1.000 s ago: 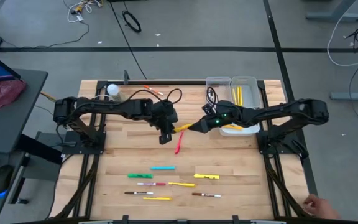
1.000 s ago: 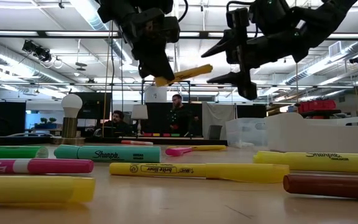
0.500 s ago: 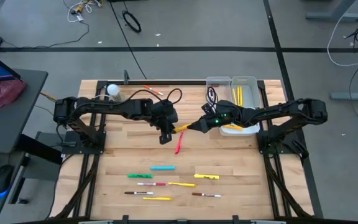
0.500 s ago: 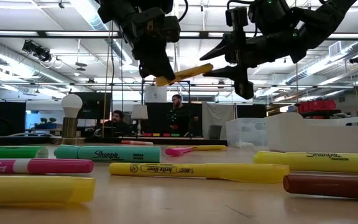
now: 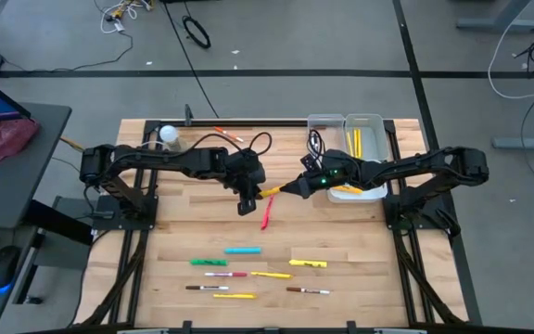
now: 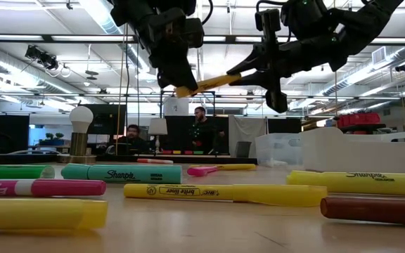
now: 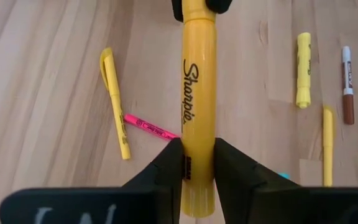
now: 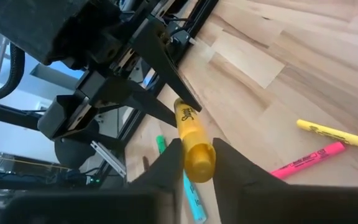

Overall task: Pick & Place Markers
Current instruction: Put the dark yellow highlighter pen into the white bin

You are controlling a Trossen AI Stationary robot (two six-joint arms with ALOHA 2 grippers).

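Hovering above the middle of the bench, both arms meet over one thick yellow marker. The left pincer pinches the barrel near one end; in the left wrist view its two dark fingers press on either side of the yellow body just below the Sharpie lettering. The right pincer comes in from the right of the frame and has the marker's other end between its fingers, which the right wrist view shows touching the barrel on both sides. So the marker hangs in the air, slightly tilted in the low view, held at both ends.

Just below it in the high view a pink marker lies on the wood. Toward the bottom of the frame sits the loose bunch: a cyan one, a green one, a thick yellow one and a few thin pens around them. At the upper right, two clear bins stand side by side, with yellow markers in the right one. A white ball on a base sits at the upper left.
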